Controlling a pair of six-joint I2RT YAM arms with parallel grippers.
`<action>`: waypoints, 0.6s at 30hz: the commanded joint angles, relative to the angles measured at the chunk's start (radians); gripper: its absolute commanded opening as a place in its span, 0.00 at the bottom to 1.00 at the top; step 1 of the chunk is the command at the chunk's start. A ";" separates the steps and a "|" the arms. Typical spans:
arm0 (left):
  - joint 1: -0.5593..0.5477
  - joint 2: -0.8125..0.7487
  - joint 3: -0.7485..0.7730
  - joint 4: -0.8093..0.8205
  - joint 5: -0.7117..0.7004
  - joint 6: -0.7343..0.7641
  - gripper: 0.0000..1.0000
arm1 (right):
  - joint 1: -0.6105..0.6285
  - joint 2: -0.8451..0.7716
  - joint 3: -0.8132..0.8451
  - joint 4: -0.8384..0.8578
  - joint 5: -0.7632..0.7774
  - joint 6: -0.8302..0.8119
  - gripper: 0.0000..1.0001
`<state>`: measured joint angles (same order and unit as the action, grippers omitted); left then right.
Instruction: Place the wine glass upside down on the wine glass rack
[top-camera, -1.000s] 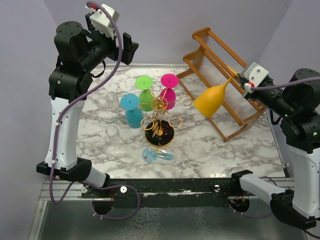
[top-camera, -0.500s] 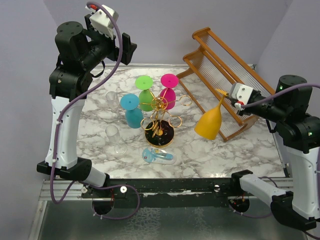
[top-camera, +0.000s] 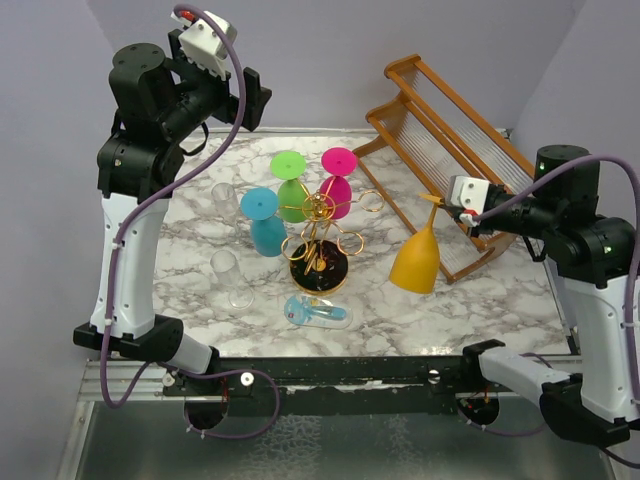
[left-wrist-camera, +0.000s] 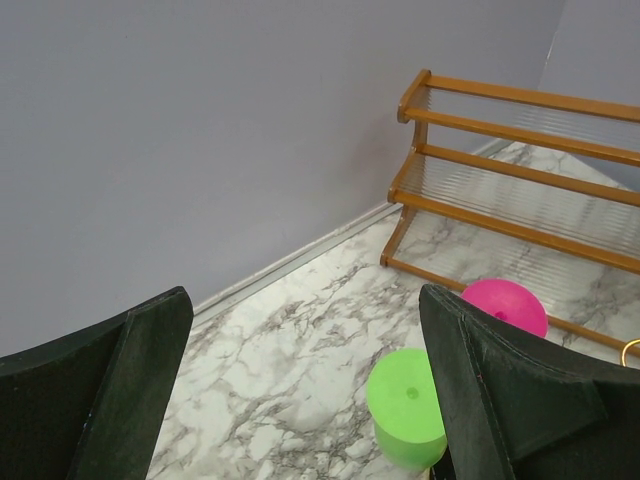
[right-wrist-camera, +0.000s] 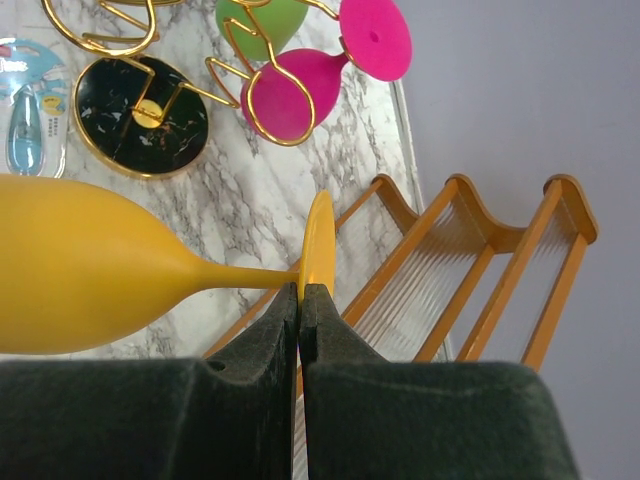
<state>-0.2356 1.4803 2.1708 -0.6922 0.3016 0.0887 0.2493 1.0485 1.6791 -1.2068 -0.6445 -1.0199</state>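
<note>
The yellow wine glass (top-camera: 415, 262) hangs bowl down, foot up, to the right of the wine glass rack (top-camera: 320, 240) and apart from it. My right gripper (top-camera: 447, 204) is shut on the edge of its round foot (right-wrist-camera: 318, 245), and the bowl (right-wrist-camera: 80, 265) stretches off to the left in the right wrist view. The rack is a gold wire tree on a round black base (right-wrist-camera: 140, 115). It carries upside-down green (top-camera: 290, 185), pink (top-camera: 338, 185) and blue (top-camera: 265, 225) glasses. My left gripper (left-wrist-camera: 305, 300) is open and empty, high above the table's back left.
A large brown wooden slatted rack (top-camera: 450, 150) stands at the back right, just behind the yellow glass. Two clear glasses (top-camera: 222, 200) (top-camera: 232, 275) stand left of the wire rack. A blue packaged item (top-camera: 318, 312) lies in front of its base.
The right gripper has come down and left, away from the wooden rack. The yellow glass has swung from a slant to bowl-down, lower over the table. The left arm has stayed still.
</note>
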 joint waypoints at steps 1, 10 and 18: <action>0.009 -0.031 0.012 0.003 -0.024 0.012 0.99 | 0.011 0.015 0.025 -0.050 -0.054 -0.056 0.01; 0.019 -0.032 -0.022 0.026 -0.077 0.018 0.99 | 0.036 0.082 0.074 -0.065 -0.115 -0.058 0.01; 0.030 -0.038 -0.046 0.043 -0.094 0.027 0.99 | 0.073 0.158 0.130 -0.050 -0.066 -0.056 0.01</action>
<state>-0.2150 1.4670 2.1296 -0.6815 0.2451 0.1040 0.3042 1.1755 1.7695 -1.2659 -0.7151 -1.0779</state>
